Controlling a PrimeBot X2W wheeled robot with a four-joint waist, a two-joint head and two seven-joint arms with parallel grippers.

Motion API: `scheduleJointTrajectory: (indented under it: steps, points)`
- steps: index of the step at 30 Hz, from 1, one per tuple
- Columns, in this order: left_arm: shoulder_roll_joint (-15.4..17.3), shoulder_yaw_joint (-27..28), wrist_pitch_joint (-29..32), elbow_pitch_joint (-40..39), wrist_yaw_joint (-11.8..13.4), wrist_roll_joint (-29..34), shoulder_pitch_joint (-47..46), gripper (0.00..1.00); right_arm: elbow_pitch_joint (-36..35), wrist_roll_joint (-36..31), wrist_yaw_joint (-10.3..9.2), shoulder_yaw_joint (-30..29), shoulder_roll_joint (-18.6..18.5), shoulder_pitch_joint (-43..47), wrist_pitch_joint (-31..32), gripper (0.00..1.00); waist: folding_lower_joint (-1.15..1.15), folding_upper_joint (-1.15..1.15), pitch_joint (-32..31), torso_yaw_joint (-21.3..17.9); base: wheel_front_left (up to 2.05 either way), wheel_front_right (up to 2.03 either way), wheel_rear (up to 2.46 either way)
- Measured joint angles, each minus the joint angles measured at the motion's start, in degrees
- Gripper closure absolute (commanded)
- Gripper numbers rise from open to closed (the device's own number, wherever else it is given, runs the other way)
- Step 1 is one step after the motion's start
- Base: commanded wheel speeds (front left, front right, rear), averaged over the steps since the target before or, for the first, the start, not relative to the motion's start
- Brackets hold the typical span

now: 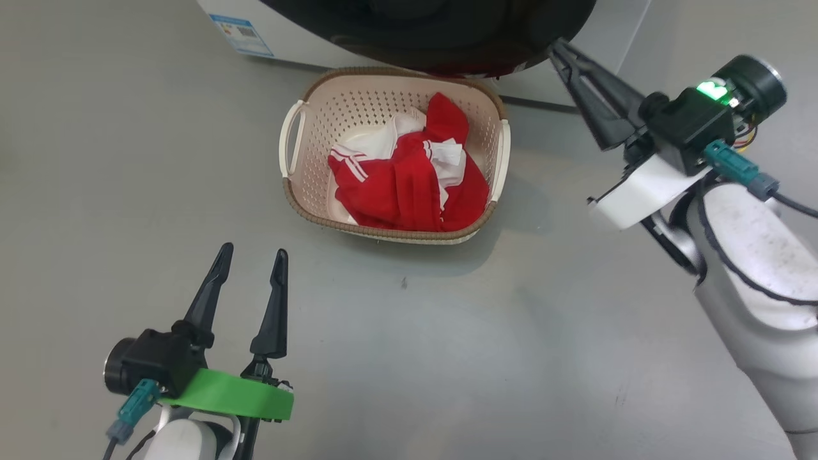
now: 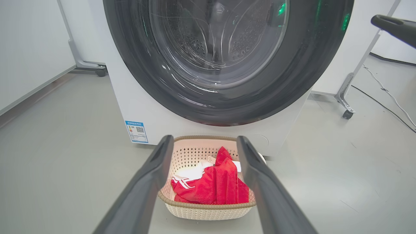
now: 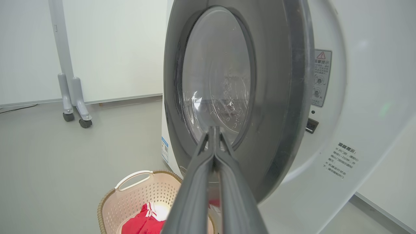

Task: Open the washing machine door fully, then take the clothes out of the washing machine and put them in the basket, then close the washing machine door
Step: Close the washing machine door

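while the washing machine [image 1: 294,38] sits at the top edge, door [image 1: 447,45] ajar, the basket [image 1: 300,191] at centre holds the clothes [image 1: 409,185]; right gripper [image 1: 555,48], upper right, pinched closed at the door's rim; left gripper [image 1: 253,250], lower left, gapes empty.

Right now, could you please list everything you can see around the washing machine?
washing machine: one, white, on the floor facing the robot
washing machine door: one, black rim with clear glass, ajar at the machine's front
basket: one, cream with brown rim, on the floor below the door
clothes: one heap, red with white stripes, inside the basket
label: one, blue, low on the machine's front
warning sticker: one, white, in the door recess
panel feet: at least two, grey, wheeled, beside the machine
left gripper: one, dark, open, above the floor short of the basket
right gripper: one, dark, shut, tips at the door
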Motion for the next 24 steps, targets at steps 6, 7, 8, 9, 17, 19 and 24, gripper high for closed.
scheduleJointTrajectory:
  steps: [6, 7, 8, 9, 17, 19, 24]
  points:
    - [-0.1, -3.4, 0.0, -1.7, 0.5, -2.2, -3.2, 0.00, 1.9, 0.2, -0.01, -1.6, -3.2, -6.6, 0.8, 1.00, 0.00, 0.00, 4.7, 2.1, 0.00, 0.00, 0.00]
    - [-0.1, -3.6, 0.0, -1.9, 0.6, -2.7, -3.7, 0.00, 2.3, 0.2, 0.00, -1.9, -3.4, -7.7, 0.8, 1.00, 0.00, 0.00, 5.5, 2.4, 0.00, 0.00, 0.00]
    - [-0.1, -4.7, 0.0, -2.1, 0.6, -3.0, -4.7, 0.00, 2.9, 0.4, 0.00, -2.1, -4.0, -9.8, 0.8, 1.00, 0.00, 0.00, 7.0, 3.1, 0.00, 0.00, 0.00]
    - [-0.2, -5.1, 0.0, -2.3, 0.7, -3.4, -5.0, 0.00, 3.2, 0.4, 0.00, -2.0, -4.4, -10.7, 0.8, 1.00, 0.00, 0.00, 7.7, 3.4, 0.00, 0.00, 0.00]
    - [-0.4, -7.5, 0.0, -3.0, 1.4, -5.4, -6.6, 0.00, 6.9, 1.2, 0.32, -1.2, -6.1, -17.0, 0.9, 1.00, 0.01, 0.00, 12.1, 6.0, 0.00, 0.00, 0.00]
    - [-0.5, -8.3, 0.0, -3.0, 1.5, -5.4, -7.1, 0.00, 8.1, 1.3, 0.31, -1.3, -6.4, -18.3, 0.6, 1.00, 0.01, 0.00, 12.8, 6.7, 0.00, 0.00, 0.00]
    - [-0.6, -9.3, 0.0, -3.0, 1.7, -5.4, -7.2, 0.00, 11.0, 1.3, 0.33, -2.5, -6.7, -21.5, 0.4, 1.00, 0.01, 0.00, 13.7, 7.9, 0.00, 0.00, 0.00]
